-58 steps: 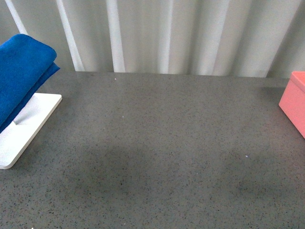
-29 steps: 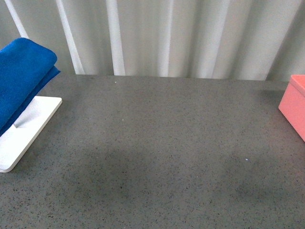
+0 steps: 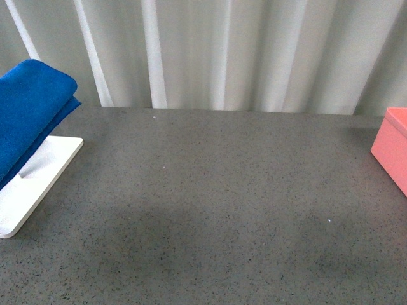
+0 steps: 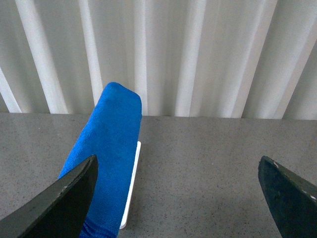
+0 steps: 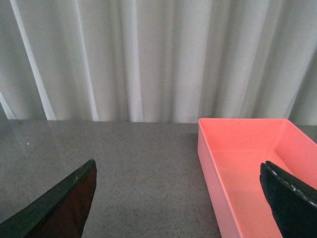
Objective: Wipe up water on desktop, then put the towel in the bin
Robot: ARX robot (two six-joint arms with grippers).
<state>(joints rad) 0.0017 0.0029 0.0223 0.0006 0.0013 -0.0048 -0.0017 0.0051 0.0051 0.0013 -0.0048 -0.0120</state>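
The blue towel (image 3: 28, 108) hangs folded over the white stand (image 3: 38, 175) at the far left of the speckled dark grey desktop (image 3: 216, 190). The pink bin (image 3: 394, 146) shows at the right edge. No water shows on the desktop. Neither gripper shows in the front view. In the left wrist view my left gripper (image 4: 183, 198) is open above the desktop, with the towel (image 4: 106, 148) beside one finger. In the right wrist view my right gripper (image 5: 183, 198) is open and empty, with the empty bin (image 5: 247, 158) partly between its fingers.
A white pleated curtain (image 3: 216, 51) hangs along the far edge of the desktop. The stand's flat base reaches toward the front left.
The front view has shifted a little: towel, stand and bin all sit slightly lower in the picture than before. Nothing on the desktop has moved.
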